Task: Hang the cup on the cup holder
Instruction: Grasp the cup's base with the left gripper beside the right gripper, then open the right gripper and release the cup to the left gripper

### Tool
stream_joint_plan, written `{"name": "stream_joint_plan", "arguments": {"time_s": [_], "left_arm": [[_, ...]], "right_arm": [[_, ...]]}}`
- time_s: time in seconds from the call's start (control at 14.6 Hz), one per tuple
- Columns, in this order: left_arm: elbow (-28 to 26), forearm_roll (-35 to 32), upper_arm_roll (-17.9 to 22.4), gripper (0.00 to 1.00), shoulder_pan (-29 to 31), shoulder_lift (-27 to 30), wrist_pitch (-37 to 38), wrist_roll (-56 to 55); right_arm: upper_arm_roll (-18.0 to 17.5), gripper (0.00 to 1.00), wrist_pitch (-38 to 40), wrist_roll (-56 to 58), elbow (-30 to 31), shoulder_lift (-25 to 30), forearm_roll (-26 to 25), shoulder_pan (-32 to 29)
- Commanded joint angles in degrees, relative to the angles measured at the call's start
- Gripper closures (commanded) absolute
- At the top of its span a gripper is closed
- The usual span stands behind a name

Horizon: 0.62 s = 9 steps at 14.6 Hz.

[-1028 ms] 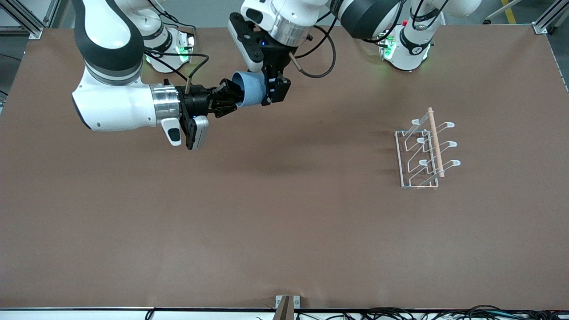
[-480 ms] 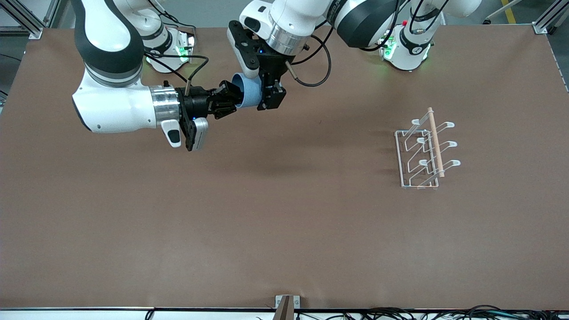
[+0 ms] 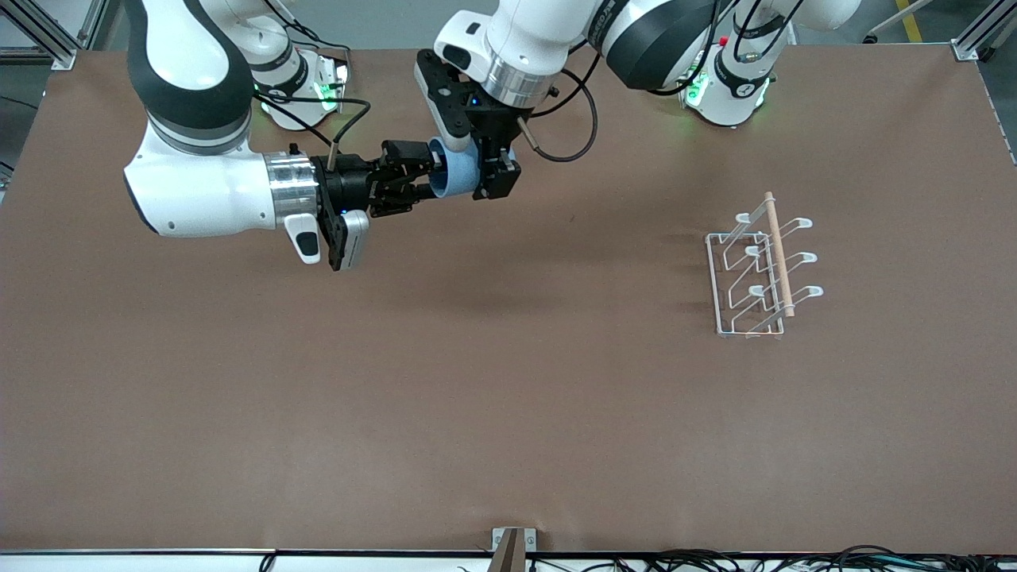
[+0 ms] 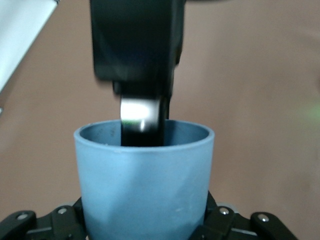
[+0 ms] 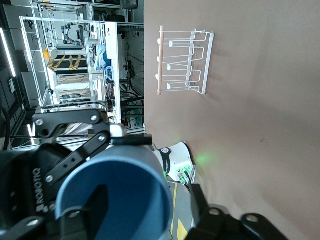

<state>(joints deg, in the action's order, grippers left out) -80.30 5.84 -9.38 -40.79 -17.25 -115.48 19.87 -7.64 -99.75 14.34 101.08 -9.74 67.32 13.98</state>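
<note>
The light-blue cup [image 3: 454, 176] hangs in the air on its side, over the table near the robots' bases. My left gripper [image 3: 486, 184] reaches down from above and is shut on the cup's body [image 4: 145, 185]. My right gripper [image 3: 425, 179] lies level at the cup's mouth and is open: one finger [image 4: 141, 115] is inside the cup [image 5: 115, 200], the other outside the rim. The white wire cup holder [image 3: 751, 278] with its wooden rod stands toward the left arm's end of the table, its prongs bare. It also shows in the right wrist view [image 5: 185, 65].
The two robot bases [image 3: 302, 87] [image 3: 727, 87] stand along the table's edge farthest from the front camera. A small metal bracket [image 3: 512, 544] sits at the edge nearest that camera. The brown table [image 3: 508, 381] holds nothing else.
The right gripper's fingers have spread and let go of the cup's rim. The left gripper has shifted slightly downward with the cup in it.
</note>
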Motion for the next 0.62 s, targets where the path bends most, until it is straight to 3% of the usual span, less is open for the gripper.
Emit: {"name": "stream_joint_plan", "arguments": {"time_s": [0.0,0.14,0.41,0.55], "left_arm": [[0.85,-4.76,0.15,0.41,0.36,0.2,5.69,0.53],[0.85,-8.28,1.02,0.41,0.36,0.11,10.08,0.53],[0.85,-18.55,1.64,0.41,0.54,0.2,21.76,0.61],[0.67,-22.96,1.55,0.4,2.73,0.03,27.56,2.27]], "right_arm": [[0.35,0.0,0.09,-0.1,0.34,-0.02,-0.08,-1.22],[0.52,0.0,-0.09,-0.19,1.04,0.16,-5.41,-2.98],[0.61,0.0,-0.26,-0.72,1.22,0.95,-22.81,-7.9],[0.61,0.0,-2.88,-0.72,1.22,2.52,-36.84,-9.14]]}}
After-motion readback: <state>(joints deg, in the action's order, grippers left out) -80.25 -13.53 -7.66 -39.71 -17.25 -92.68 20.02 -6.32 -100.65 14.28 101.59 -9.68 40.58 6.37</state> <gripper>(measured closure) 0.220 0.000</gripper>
